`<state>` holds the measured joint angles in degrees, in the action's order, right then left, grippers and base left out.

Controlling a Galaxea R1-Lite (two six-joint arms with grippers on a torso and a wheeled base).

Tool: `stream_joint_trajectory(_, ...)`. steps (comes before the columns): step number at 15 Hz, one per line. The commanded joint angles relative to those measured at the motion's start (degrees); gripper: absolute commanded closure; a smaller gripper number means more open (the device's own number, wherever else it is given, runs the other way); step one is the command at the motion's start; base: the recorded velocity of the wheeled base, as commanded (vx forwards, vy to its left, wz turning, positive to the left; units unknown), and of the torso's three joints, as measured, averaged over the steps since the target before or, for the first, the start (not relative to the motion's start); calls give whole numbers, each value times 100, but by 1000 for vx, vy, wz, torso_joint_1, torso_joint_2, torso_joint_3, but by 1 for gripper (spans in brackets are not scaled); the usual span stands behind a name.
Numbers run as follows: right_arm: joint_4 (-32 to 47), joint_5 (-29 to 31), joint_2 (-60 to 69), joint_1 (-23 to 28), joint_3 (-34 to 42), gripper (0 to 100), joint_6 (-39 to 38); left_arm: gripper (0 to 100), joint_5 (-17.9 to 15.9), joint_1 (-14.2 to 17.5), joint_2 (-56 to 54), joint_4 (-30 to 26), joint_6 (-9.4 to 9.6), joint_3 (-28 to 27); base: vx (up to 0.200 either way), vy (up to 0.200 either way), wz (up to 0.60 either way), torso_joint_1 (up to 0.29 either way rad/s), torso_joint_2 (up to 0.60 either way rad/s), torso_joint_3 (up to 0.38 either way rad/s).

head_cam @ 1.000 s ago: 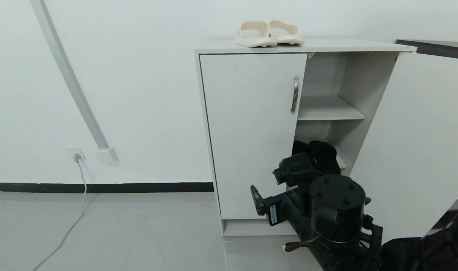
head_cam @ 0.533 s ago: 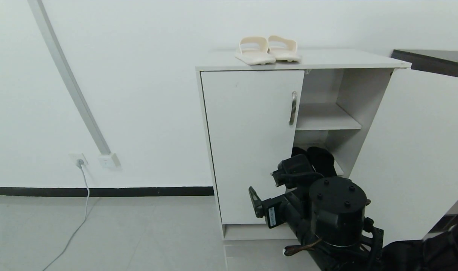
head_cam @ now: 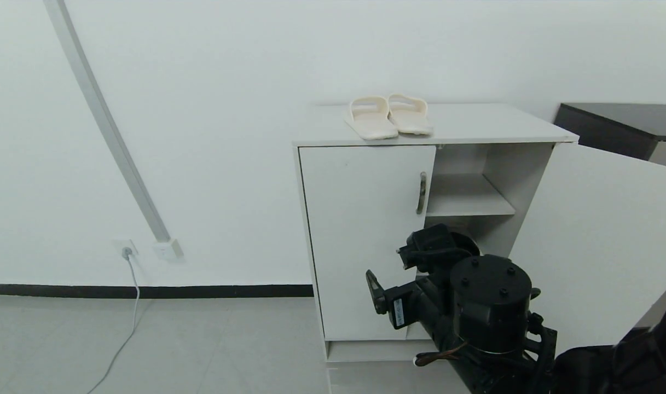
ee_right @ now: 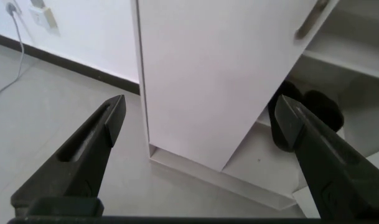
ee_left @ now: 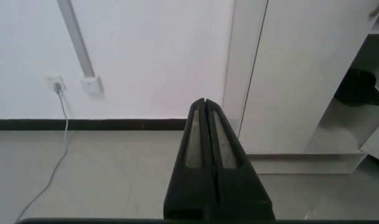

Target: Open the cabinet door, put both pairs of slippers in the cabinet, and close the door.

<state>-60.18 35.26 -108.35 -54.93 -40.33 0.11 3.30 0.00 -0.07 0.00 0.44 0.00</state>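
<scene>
White cabinet (head_cam: 365, 246), grey tile floor (head_cam: 201, 350)

Left gripper (ee_left: 205, 106): both fingers pressed flat together with no gap between them, carried low and level. Right gripper (ee_right: 198, 115): fingers spread wide apart, tilted downward. In the head view, a black arm (head_cam: 491, 303) sits low, bent at its joint.

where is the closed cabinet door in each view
Head view: closed cabinet door, centre, left of the open compartment.
Left wrist view: door beyond the shut left gripper, next to the wall.
Right wrist view: door framed by the open right gripper.
Shared landmark: wall socket box.
</scene>
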Motion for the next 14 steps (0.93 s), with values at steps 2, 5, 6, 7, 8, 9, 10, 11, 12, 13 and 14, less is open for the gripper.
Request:
stream_joint_trajectory(2,-11,-10,-2,-9,16,0,15,100,4,0,7,0,0,0,0,0,0,158,-471,-317)
stream_joint_trajectory(5,-2,-10,16,-9,25,0,15,100,-5,0,7,0,9,0,0,0,0,178,-484,-310)
stream_joint_trajectory(6,-11,-10,16,-9,25,0,15,100,-5,0,7,0,9,0,0,0,0,183,-496,-310)
stream_joint_trajectory(7,-11,-10,24,-9,25,0,15,100,-5,0,7,0,9,0,0,0,0,198,-500,-315)
stream_joint_trajectory(8,-2,-10,24,-9,25,0,15,100,-5,0,7,0,9,0,0,0,0,203,-510,-310)
stream_joint_trajectory(9,-2,-10,16,-9,34,0,15,100,-5,0,7,0,9,0,0,0,0,212,-510,-315)
stream_joint_trajectory(10,-11,-10,16,-9,51,0,15,100,-5,0,7,0,26,0,0,0,0,212,-520,-310)
stream_joint_trajectory(11,-20,-19,24,-18,60,0,-11,100,-5,0,7,0,26,0,0,0,0,227,-544,-330)
stream_joint_trajectory(12,-99,-159,33,-35,113,0,-20,100,4,0,7,0,9,0,0,0,0,227,-535,-325)
stream_joint_trajectory(13,-292,-379,42,-26,253,0,15,100,4,9,7,0,9,0,0,0,0,222,-544,-310)
stream_joint_trajectory(14,-371,-458,33,-18,359,0,42,100,-5,0,7,0,18,0,0,0,0,232,-549,-325)
